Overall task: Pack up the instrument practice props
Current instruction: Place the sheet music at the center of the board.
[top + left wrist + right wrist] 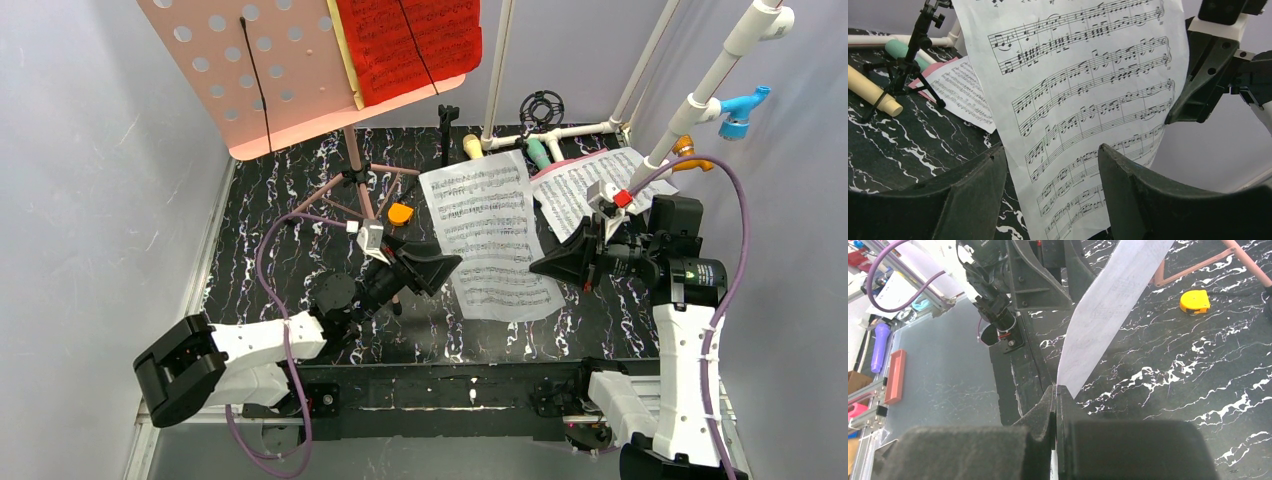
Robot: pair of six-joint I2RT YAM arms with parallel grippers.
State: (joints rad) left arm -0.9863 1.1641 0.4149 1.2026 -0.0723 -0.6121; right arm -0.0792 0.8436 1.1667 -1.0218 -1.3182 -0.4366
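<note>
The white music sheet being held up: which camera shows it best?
The left wrist view: the white music sheet fills the frame, its notes sharp, between the fingers of the open left gripper. The top view shows the whole page, smaller. The right wrist view sees it only at a slant, pinched in the right gripper.

In the top view, the music board (270, 70) stood at upper left, a sheet (490, 230) hung mid-frame between the left gripper (452, 265) and right gripper (537, 267), a second sheet (580, 185) lay to its upper right, and the microphones (473, 146) lay behind both.
</note>
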